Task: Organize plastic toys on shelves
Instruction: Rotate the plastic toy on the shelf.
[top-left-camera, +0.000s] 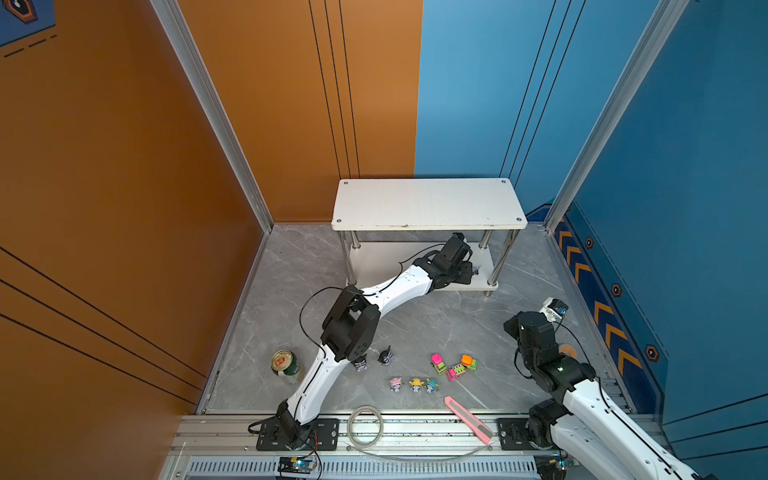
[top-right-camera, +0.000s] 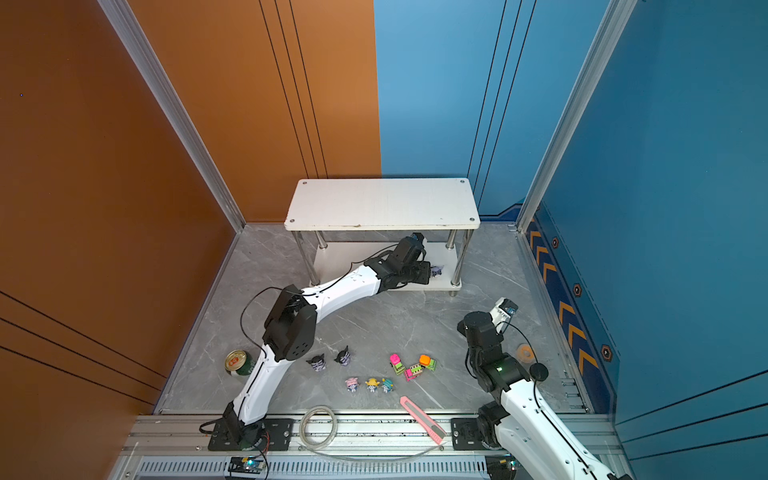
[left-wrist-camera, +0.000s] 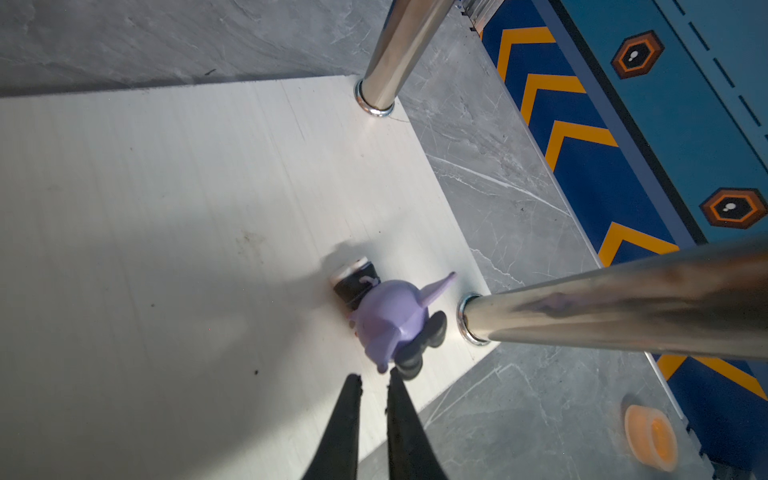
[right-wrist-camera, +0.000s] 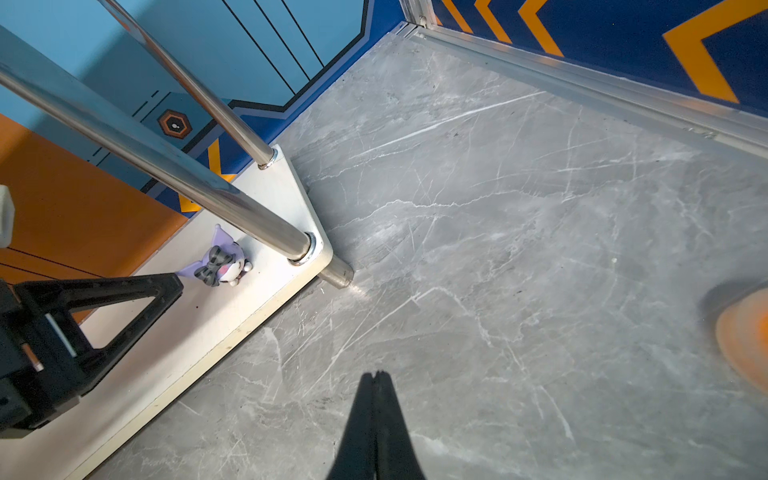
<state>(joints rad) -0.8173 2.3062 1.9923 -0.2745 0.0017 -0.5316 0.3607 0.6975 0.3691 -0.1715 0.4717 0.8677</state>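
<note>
Holding my left gripper (left-wrist-camera: 372, 375) slightly apart and empty, I am hovering just short of the black-purple figurine (left-wrist-camera: 390, 320). It is lying on the shelves' lower board (left-wrist-camera: 166, 208), at the 4 o'clock corner in both top views. My right gripper (right-wrist-camera: 376, 375) is sitting pressed together.

High stereo pair; wrists near shelves (left-wrist-camera: 166, 187)

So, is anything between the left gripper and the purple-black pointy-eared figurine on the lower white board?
Nothing visible. The left gripper, slightly parted and empty, sits just short of the purple-black pointy-eared figurine on the lower white board; a chrome tube leg stands beside it, not between.
</note>
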